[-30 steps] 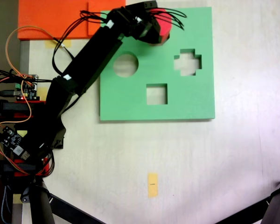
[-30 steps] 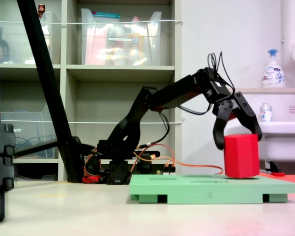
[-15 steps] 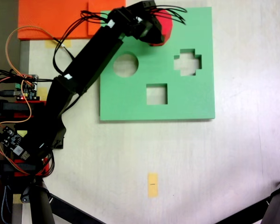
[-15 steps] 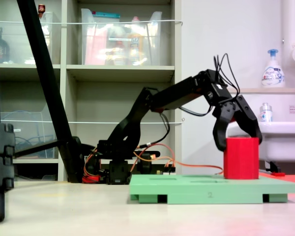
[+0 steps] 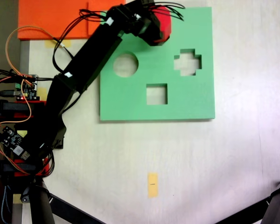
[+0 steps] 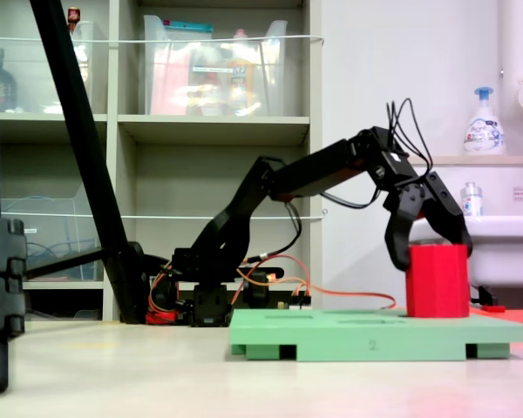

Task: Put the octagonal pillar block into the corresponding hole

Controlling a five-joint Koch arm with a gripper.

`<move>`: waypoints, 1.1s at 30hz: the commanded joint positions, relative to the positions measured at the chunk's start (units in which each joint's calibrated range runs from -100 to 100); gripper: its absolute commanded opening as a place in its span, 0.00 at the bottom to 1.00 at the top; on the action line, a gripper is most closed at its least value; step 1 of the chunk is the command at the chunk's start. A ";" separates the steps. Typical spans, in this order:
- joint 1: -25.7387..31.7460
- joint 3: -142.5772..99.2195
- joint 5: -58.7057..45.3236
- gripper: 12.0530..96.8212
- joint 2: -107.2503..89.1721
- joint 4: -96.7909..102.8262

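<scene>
The red octagonal pillar block (image 6: 437, 283) stands upright on the far-right end of the green foam board (image 6: 331, 335), its base at the board's top surface. My gripper (image 6: 429, 257) straddles the block's upper part with one finger on each side, shut on it. From above, the block (image 5: 162, 24) shows at the board's top edge, partly under the gripper (image 5: 155, 28). The corresponding hole is hidden beneath the block and gripper.
The green board (image 5: 196, 100) also has a round cutout (image 5: 126, 65), a cross cutout (image 5: 187, 62) and a square cutout (image 5: 157, 94). An orange sheet (image 5: 51, 18) lies at top left. Circuit boards and wires (image 5: 23, 88) sit by the arm's base.
The block went from hanging tilted just above the board to standing upright on it. Gripper and block then shifted slightly right in the side view, toward the board's top edge from above.
</scene>
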 commanded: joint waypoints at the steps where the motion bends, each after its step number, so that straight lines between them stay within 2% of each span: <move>1: 0.73 3.89 0.68 0.30 -3.36 2.49; 17: 0.05 3.79 0.63 0.30 -7.55 -3.29; 33: -1.07 3.89 -0.54 0.30 -4.61 0.28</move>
